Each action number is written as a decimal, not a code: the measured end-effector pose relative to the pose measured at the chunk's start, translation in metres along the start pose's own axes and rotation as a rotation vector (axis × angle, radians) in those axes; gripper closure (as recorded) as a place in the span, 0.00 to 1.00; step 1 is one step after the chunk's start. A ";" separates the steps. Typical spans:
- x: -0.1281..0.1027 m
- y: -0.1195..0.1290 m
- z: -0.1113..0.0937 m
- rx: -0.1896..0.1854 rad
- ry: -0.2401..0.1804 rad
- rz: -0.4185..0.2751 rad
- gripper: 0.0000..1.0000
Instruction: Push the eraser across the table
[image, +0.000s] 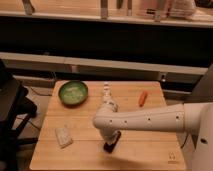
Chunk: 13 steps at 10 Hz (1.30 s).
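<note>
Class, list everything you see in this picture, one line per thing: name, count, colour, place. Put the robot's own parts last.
table: one, light wood, centre of the view.
green bowl: one, green, far left part of the table.
white bottle: one, whitish, middle of the table, behind the arm.
orange object: one, orange-red, far right part of the table, possibly a carrot.
beige block: one, pale speckled, near left part of the table.
eraser: one, black, near middle of the table, at the claw.
chair: one, black, left of the table.
arm: one, white, reaching in from the right above the table.
claw: one, dark, down at the eraser.
</note>
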 end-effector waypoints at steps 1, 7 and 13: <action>-0.001 0.000 0.000 0.001 -0.001 0.002 1.00; -0.007 -0.001 0.000 0.007 -0.004 0.007 1.00; -0.013 -0.002 0.000 0.013 -0.005 0.007 1.00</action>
